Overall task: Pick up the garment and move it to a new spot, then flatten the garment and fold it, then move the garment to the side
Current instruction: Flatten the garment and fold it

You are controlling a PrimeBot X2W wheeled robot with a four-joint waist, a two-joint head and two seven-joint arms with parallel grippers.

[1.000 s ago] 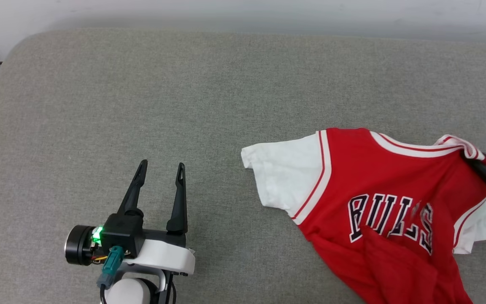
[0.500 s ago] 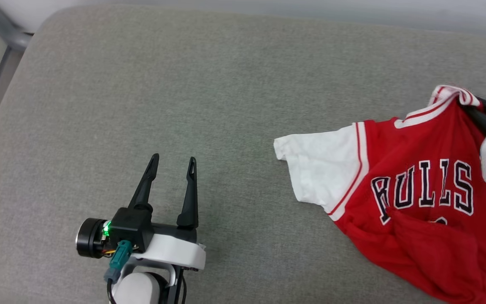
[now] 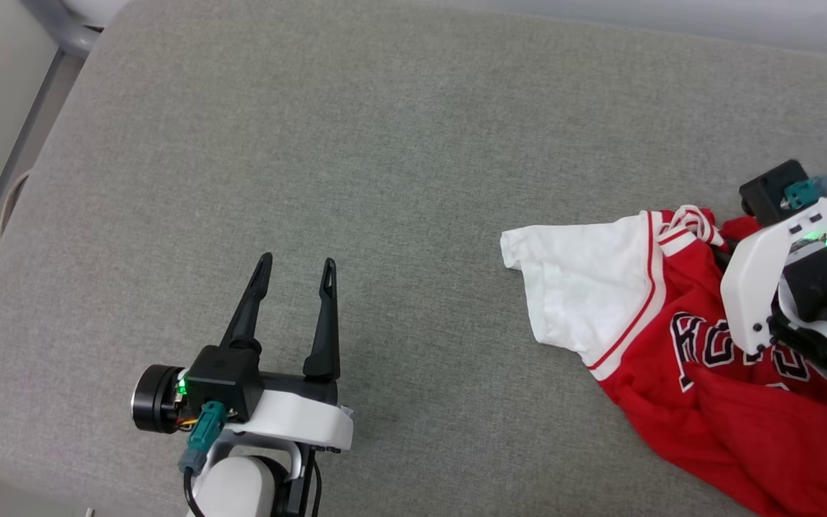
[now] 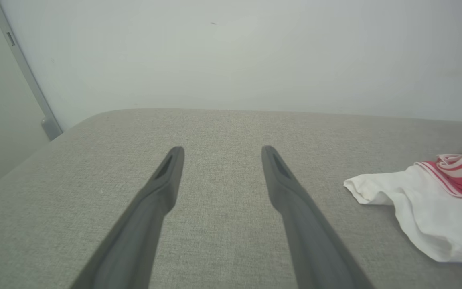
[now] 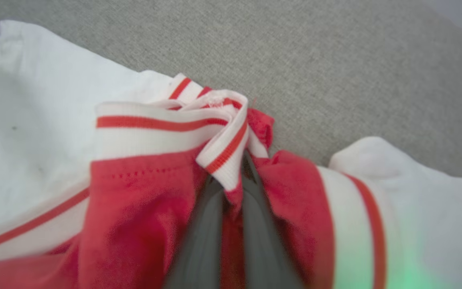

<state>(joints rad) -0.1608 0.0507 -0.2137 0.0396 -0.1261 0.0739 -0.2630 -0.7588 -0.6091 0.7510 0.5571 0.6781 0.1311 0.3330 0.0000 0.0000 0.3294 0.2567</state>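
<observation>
Right gripper [image 5: 233,174] clamped on striped collar [image 5: 163,124] of red white-sleeved fabric jersey [image 3: 744,431], relocation step likely; left gripper [image 3: 296,260] open, idle. Next: set down, spread flat.

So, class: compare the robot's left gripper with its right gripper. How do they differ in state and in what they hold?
The left gripper stands open; the right gripper is shut. The left gripper holds nothing; the right gripper pinches the garment at its striped trim. Both have two long dark fingers.
</observation>
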